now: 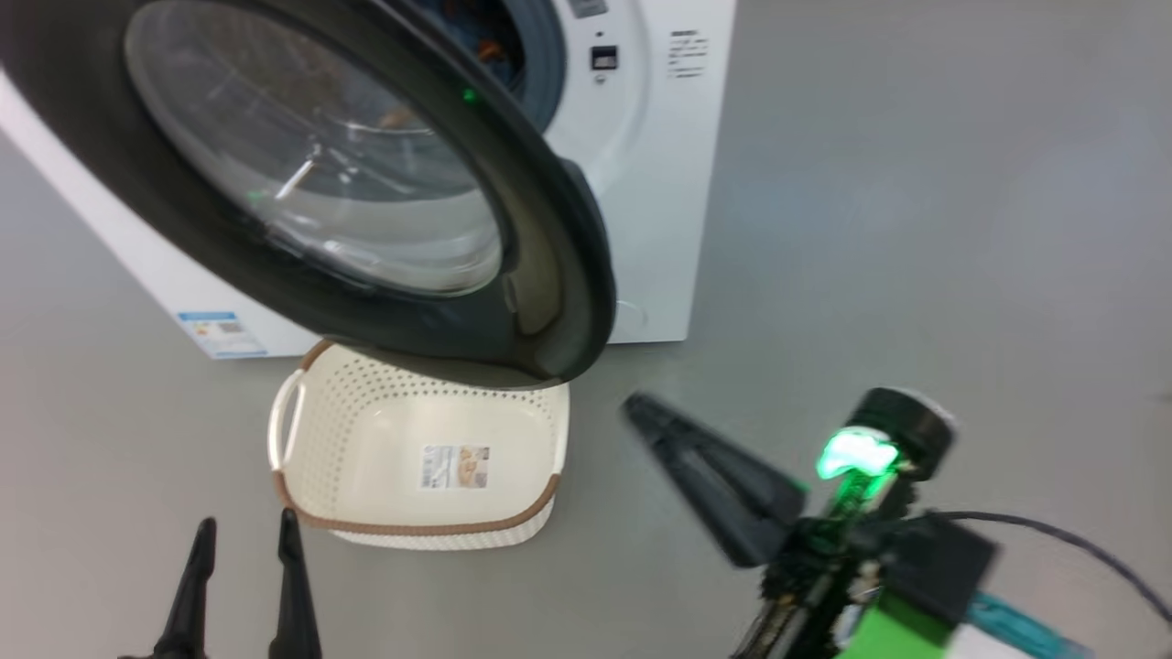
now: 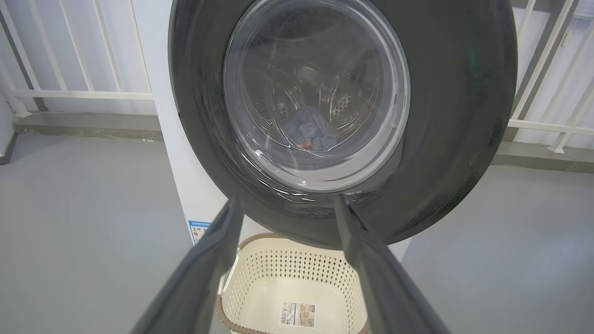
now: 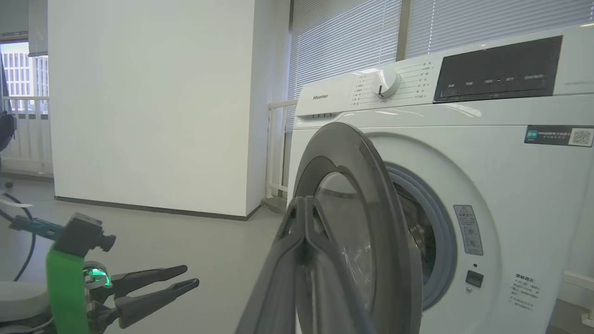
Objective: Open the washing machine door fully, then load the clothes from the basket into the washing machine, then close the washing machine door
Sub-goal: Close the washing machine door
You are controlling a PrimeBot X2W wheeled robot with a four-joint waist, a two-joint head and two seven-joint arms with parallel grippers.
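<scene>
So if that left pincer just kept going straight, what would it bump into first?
Probably the washing machine door: its lower black rim sits straight ahead between the left pincer's open fingers. The basket lies below that line, though depth is hard to judge.

My head camera looks down on the washing machine door (image 1: pixel 320 183) and basket (image 1: pixel 348 412); left wrist faces both closely; right wrist sees the door edge-on.
</scene>
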